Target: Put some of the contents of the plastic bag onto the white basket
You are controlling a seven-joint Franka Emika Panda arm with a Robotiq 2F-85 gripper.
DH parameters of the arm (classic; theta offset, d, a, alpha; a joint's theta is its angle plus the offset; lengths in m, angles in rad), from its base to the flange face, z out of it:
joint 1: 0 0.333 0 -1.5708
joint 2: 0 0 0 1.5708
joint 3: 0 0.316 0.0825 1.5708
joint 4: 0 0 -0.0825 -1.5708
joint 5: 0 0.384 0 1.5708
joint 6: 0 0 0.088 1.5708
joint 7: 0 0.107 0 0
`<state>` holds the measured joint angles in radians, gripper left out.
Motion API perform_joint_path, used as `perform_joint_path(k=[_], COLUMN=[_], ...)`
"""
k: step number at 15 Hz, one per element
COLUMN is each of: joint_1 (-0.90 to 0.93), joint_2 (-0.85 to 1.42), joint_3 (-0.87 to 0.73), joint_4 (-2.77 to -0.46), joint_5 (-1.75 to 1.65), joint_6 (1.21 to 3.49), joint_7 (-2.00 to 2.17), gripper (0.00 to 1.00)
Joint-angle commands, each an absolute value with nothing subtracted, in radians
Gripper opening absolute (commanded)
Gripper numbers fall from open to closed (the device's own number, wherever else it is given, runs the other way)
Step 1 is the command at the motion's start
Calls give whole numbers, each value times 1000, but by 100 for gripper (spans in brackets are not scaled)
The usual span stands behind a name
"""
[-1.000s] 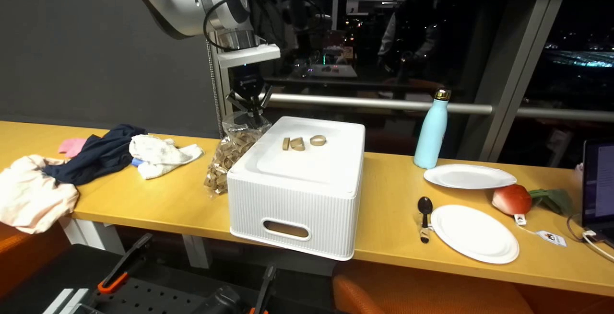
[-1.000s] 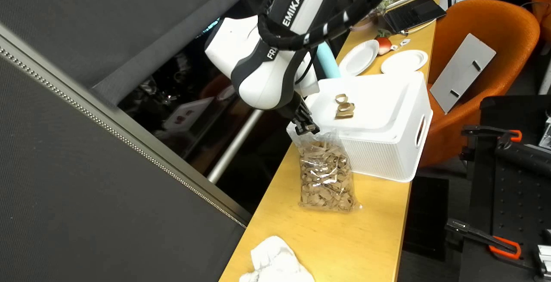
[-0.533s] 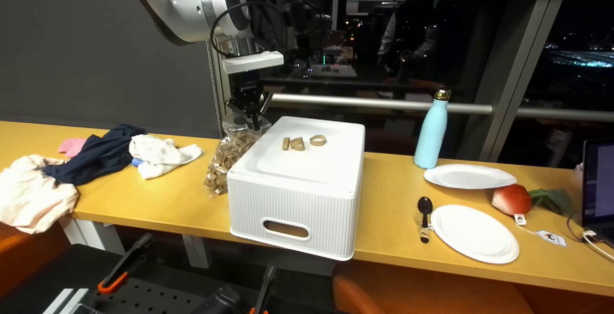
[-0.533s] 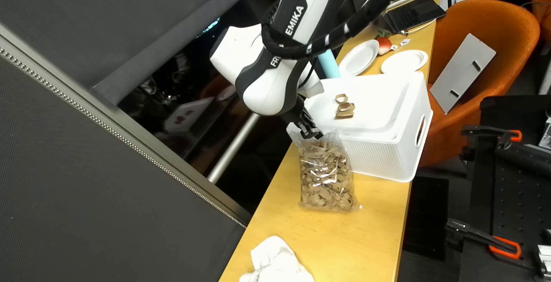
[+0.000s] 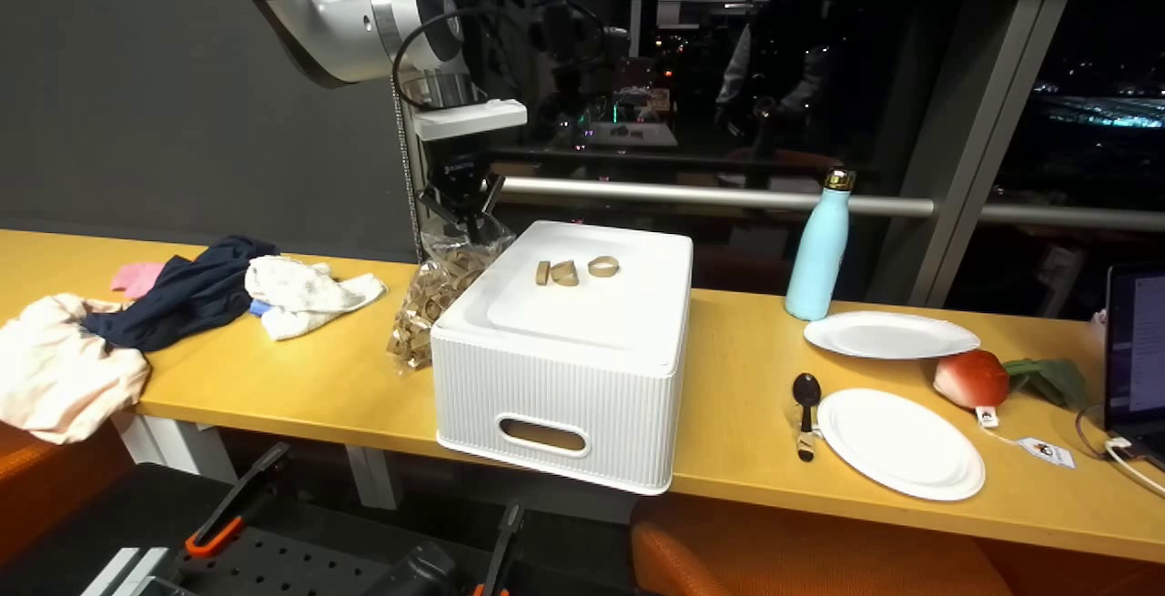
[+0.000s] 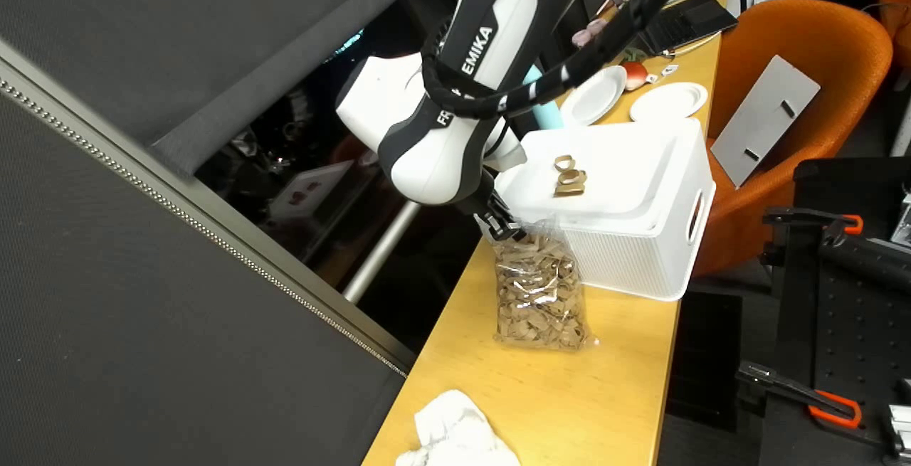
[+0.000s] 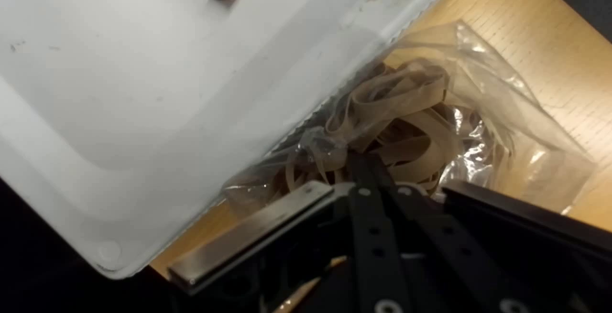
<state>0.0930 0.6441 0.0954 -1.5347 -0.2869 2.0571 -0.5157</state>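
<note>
At least 3 tan rubber bands lie atop the upturned white basket, arguably "some" already. Many fill the clear plastic bag beside it; at its mouth the gripper has fingers together (nothing visibly held), likely for another pick.

Yellow wooden surface is running left to right in an exterior view; orange chair is standing near; dark window is lining far side; grey panel is covering far left.
</note>
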Motion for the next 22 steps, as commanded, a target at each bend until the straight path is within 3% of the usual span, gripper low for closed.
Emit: perform_joint_path(k=[1,7,8,10,19,22], joint_1=[102,120,121,121,117,117], joint_2=[713,779,783,787,809,836], joint_3=[104,102,102,101,100,103], joint_4=[-1438,-1371,-1369,-1366,-1357,-1335], joint_5=[-300,-300,-299,-299,-300,-295], joint_6=[2007,1957,1952,1949,1955,1956], joint_7=[-552,-561,-562,-558,-563,-566], gripper=[0,0,26,32,98,100])
